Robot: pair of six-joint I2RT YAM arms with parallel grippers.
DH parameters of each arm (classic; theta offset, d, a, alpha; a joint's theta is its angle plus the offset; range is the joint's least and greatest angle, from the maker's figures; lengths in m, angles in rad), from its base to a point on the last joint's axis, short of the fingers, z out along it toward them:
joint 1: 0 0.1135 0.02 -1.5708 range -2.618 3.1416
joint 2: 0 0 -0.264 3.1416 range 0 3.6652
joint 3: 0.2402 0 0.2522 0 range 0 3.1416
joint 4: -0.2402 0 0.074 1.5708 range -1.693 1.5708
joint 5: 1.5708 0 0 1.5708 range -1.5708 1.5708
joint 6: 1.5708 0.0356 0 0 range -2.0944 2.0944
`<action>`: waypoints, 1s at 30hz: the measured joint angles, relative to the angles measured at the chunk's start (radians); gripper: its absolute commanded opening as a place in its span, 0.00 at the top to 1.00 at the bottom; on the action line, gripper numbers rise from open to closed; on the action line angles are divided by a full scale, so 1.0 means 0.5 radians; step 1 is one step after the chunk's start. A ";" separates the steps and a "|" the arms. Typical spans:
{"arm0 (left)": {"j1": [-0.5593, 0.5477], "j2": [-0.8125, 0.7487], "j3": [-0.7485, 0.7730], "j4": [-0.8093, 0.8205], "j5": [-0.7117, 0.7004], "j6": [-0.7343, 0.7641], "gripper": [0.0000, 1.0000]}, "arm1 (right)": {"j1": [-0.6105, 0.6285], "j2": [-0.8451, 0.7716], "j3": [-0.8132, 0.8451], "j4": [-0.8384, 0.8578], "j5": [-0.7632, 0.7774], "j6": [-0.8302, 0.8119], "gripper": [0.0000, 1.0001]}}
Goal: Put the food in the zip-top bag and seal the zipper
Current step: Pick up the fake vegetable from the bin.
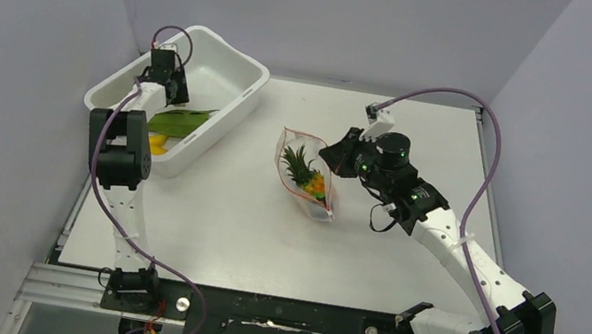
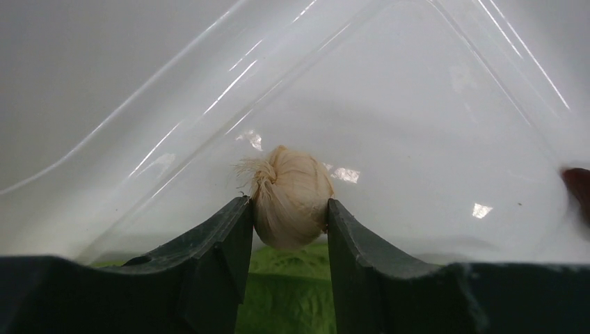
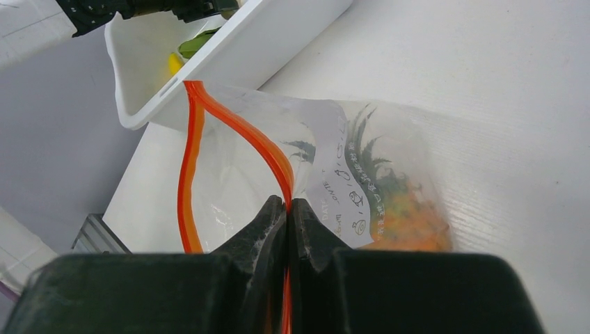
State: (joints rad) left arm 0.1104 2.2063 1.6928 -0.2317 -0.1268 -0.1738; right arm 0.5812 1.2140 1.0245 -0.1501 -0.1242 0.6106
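- The left gripper, down inside the white tub, has its fingers pressed on both sides of a pale garlic bulb.
- The right gripper is pinched together on the red zipper of the zip-top bag.
- The bag lies mid-table, mouth gaping, with the pineapple inside.
- A green leafy piece and the banana lie in the tub.

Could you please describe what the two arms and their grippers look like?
Both the left arm and the right arm have white links and black joint housings, and the right one's housings show small green lights. A purple cable loops along each arm. The left gripper and right gripper have dark, wedge-shaped fingers tapering to narrow tips.
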 measured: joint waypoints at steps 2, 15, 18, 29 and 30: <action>-0.012 -0.076 -0.056 -0.001 0.005 -0.010 0.65 | 0.000 -0.003 -0.018 0.017 0.001 0.008 1.00; -0.063 -0.419 -0.106 -0.027 0.072 -0.053 0.65 | 0.000 -0.031 -0.054 0.065 0.001 0.076 1.00; -0.092 -0.509 -0.150 -0.053 0.130 -0.077 0.65 | 0.000 -0.031 -0.054 0.076 0.000 0.105 1.00; -0.214 -0.969 -0.429 -0.088 0.391 -0.173 0.65 | 0.006 0.004 -0.054 0.095 0.001 0.153 1.00; -0.217 -1.014 -0.461 -0.089 0.417 -0.176 0.65 | 0.008 0.012 -0.054 0.102 0.001 0.158 1.00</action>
State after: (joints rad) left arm 0.0017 1.6993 1.4624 -0.2760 0.0818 -0.2619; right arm 0.5850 1.2201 0.9974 -0.0990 -0.1238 0.6895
